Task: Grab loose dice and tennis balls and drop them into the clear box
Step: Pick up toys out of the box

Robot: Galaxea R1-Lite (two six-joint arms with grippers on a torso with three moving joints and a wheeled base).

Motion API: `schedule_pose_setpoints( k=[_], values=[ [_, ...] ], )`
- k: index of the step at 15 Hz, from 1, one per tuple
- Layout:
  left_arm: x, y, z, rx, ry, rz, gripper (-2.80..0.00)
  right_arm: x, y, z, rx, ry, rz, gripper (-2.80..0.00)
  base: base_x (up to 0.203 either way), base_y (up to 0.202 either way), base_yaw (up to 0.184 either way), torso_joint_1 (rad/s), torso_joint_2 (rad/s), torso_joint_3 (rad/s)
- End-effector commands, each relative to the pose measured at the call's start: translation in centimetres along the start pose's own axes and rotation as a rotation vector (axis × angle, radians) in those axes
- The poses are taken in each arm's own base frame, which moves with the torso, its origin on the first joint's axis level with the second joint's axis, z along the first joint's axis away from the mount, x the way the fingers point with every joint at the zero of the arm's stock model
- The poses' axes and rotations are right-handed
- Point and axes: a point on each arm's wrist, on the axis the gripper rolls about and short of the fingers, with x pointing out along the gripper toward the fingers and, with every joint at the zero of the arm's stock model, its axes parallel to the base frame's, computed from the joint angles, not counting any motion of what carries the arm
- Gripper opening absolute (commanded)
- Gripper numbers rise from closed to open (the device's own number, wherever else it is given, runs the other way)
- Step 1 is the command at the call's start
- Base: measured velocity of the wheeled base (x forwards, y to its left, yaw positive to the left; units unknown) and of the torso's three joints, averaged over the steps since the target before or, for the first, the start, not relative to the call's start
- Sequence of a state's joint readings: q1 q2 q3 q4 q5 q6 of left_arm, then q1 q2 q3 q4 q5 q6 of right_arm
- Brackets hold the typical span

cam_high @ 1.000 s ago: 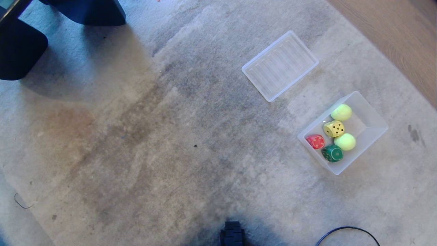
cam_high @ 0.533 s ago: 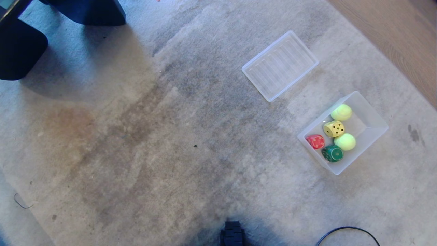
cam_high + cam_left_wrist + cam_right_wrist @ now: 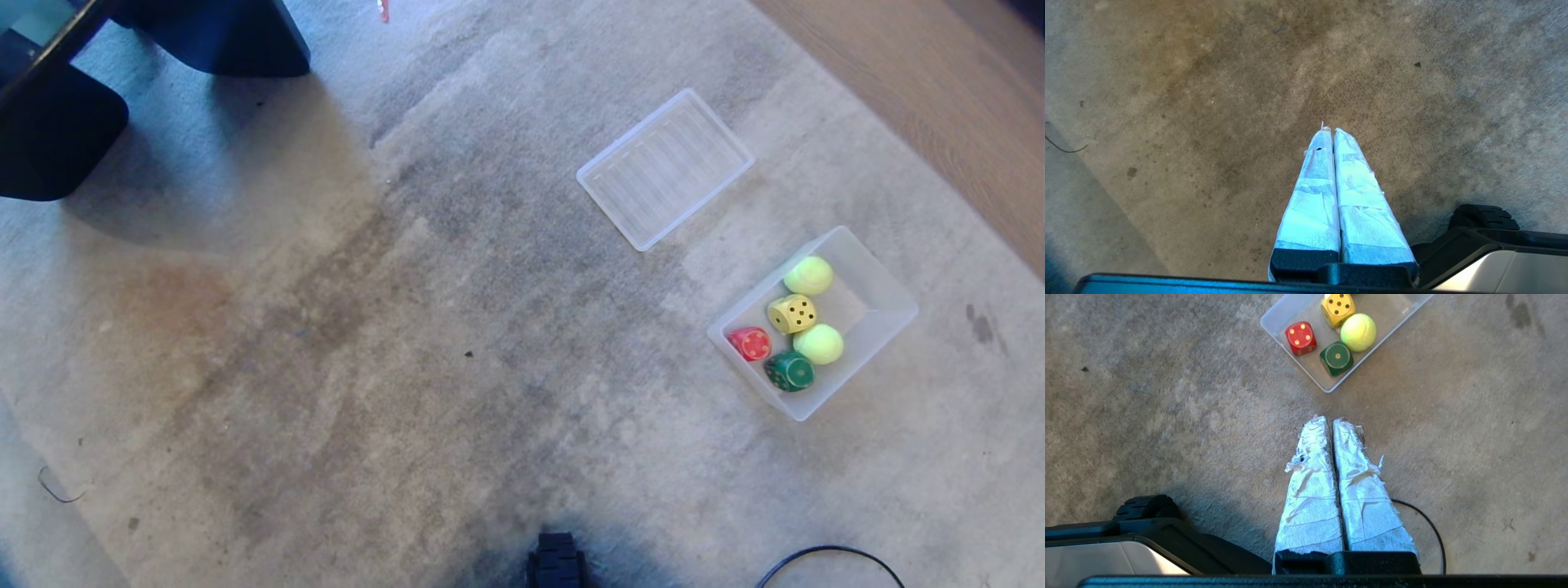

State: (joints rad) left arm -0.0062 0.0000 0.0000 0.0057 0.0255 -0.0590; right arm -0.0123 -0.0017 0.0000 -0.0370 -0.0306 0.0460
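Collection is judged finished, three dice (image 3: 789,339) and two tennis balls (image 3: 818,344) seen in the clear box (image 3: 882,294), both grippers (image 3: 1329,130) (image 3: 1327,420) closed empty, no further pick needed.

A worn grey-beige carpet (image 3: 457,343) covers most of the floor, marked by a brownish stain (image 3: 171,294) toward its left side and darker scuffed patches through the middle. Along the carpet's far right edge runs a strip of bare wooden flooring (image 3: 922,98). Dark blue furniture (image 3: 57,131) stands at the far left corner, throwing a bluish shadow across the pile. A thin black cable (image 3: 829,563) loops at the near right edge. Daylight falls evenly over the rest.
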Motion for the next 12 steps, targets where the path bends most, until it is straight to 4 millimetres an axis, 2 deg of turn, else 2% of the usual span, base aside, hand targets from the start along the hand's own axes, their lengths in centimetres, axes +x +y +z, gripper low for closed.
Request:
schedule_pose_setpoints(
  k=[1,12],
  values=[
    [0.0,0.01,0.0,-0.01,0.0,0.004,-2.8,0.09,-0.02,-0.39,0.0,0.014,-0.001,-2.8,0.0,0.0,0.0,0.002,0.0,0.196],
    [0.0,0.01,0.0,-0.013,0.0,0.005,-2.8,0.08,-0.01,-0.38,0.0,0.016,-0.001,-2.8,0.0,0.0,0.0,0.002,0.0,0.202]
  ],
)
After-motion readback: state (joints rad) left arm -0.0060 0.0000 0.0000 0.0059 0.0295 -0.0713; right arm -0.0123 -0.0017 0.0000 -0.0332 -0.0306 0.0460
